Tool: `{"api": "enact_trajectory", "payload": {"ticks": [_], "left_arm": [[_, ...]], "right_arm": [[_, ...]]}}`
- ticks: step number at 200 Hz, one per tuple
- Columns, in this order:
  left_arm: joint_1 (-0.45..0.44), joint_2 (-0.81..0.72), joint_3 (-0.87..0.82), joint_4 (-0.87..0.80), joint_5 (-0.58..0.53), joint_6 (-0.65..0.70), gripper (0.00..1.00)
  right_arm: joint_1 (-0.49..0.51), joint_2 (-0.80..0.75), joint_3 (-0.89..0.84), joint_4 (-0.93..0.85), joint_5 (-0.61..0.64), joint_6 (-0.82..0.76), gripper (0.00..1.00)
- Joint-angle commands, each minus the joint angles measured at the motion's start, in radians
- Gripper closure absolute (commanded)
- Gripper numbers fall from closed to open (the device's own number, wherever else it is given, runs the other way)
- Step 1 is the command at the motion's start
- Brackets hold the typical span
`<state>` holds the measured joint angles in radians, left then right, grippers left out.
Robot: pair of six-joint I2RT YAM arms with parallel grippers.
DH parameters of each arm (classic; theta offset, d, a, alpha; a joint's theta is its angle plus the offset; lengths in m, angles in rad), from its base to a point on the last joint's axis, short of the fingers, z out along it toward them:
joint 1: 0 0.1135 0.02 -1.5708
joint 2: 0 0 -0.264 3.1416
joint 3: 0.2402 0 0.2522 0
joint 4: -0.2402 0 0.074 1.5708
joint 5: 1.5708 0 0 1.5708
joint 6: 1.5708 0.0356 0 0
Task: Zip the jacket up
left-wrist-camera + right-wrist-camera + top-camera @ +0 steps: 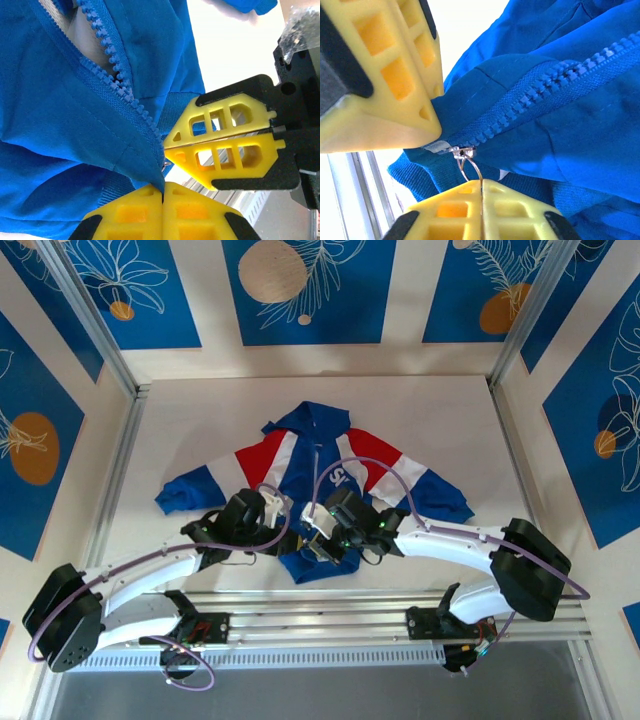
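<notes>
The royal-blue jacket (330, 455) with red and white panels lies flat on the table, collar away from me and hem toward the arms. Its zipper (111, 57) is parted above the hem. In the left wrist view my left gripper (162, 189) is shut on the blue hem fabric just beside the zipper's bottom end. My right gripper (481, 183) is shut on the metal pull ring, which hangs from the silver slider (462, 150) at the foot of the blue teeth (545, 85). In the top view both grippers, left (283, 512) and right (315, 533), meet at the hem.
An aluminium rail (330, 602) runs along the near table edge, just under the hem. Blue-and-white patterned walls (300, 285) enclose the white table (200, 420) on three sides. The jacket's sleeves (185, 495) spread out to left and right.
</notes>
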<state>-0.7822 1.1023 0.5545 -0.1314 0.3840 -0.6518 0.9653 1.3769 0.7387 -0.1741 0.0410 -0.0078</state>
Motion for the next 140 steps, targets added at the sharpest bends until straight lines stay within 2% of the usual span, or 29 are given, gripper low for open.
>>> {"api": "enact_trajectory", "payload": {"ticks": [1,53,97,130,140], "left_arm": [[-0.007,-0.021,0.014,0.004,-0.002,0.012,1.0],[-0.006,-0.027,0.023,-0.012,-0.004,0.014,1.0],[-0.006,-0.031,0.023,-0.02,-0.007,0.016,1.0],[-0.006,-0.023,0.023,-0.013,-0.008,0.018,1.0],[-0.006,-0.02,0.023,-0.018,-0.007,0.02,1.0]], "right_arm": [[0.017,-0.003,-0.015,0.024,-0.03,-0.013,0.85],[0.024,0.03,0.005,0.047,-0.034,-0.017,0.83],[0.036,0.052,0.019,0.048,-0.041,-0.022,0.75],[0.043,0.054,0.018,0.057,-0.039,-0.008,0.74],[0.044,0.054,0.013,0.065,-0.037,0.001,0.77]]}}
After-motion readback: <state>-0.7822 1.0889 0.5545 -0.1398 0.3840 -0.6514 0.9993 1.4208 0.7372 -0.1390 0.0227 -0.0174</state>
